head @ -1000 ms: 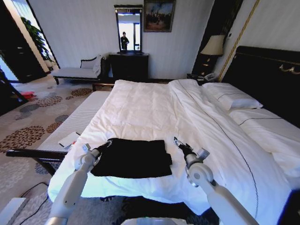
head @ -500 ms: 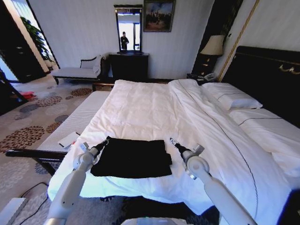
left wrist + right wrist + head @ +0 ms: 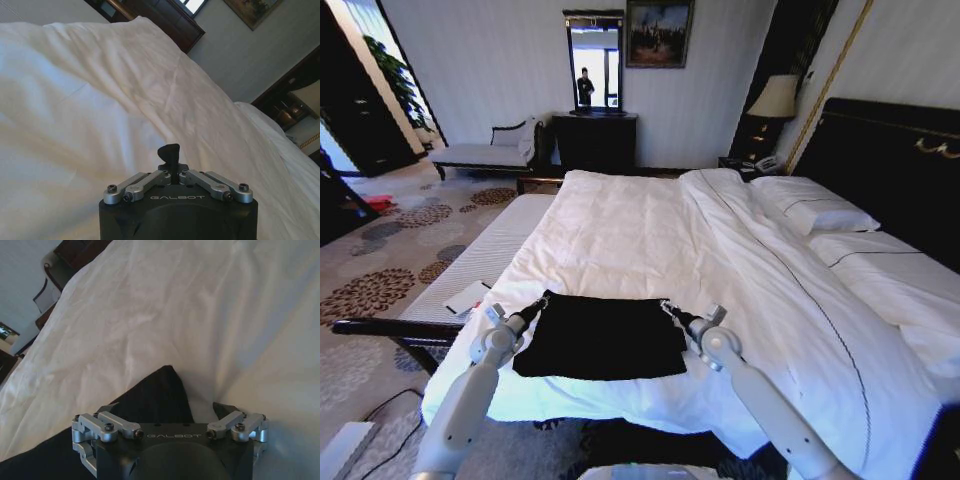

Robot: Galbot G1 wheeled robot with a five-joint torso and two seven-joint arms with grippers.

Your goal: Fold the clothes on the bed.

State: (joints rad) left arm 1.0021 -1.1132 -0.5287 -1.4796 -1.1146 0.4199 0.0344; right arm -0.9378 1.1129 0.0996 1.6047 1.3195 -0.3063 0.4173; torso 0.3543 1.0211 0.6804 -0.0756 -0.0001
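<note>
Since the earlier frames, the right gripper (image 3: 669,307) has moved left across the white duvet (image 3: 650,235), from clear bedding beside the shirt to the shirt's upper right corner. The left gripper (image 3: 537,307) has moved only a little and is at the upper left corner.

The right jaws are spread wide. In the right wrist view one black finger (image 3: 223,410) is on white cloth beside the shirt's corner; the other side is over black fabric, and the jaws hold nothing. The left jaws are pressed together, as the left wrist view shows by the single black tip (image 3: 168,155) in front of the white duvet. If cloth is pinched there, I cannot tell.

The black T-shirt (image 3: 603,337) lies folded to a flat rectangle in the lower centre of the head view, near the close edge of the bed (image 3: 880,150). Two white pillows (image 3: 820,215) rest at the right, against the dark headboard. Both pale arms rise from the bottom edge of the frame.
</note>
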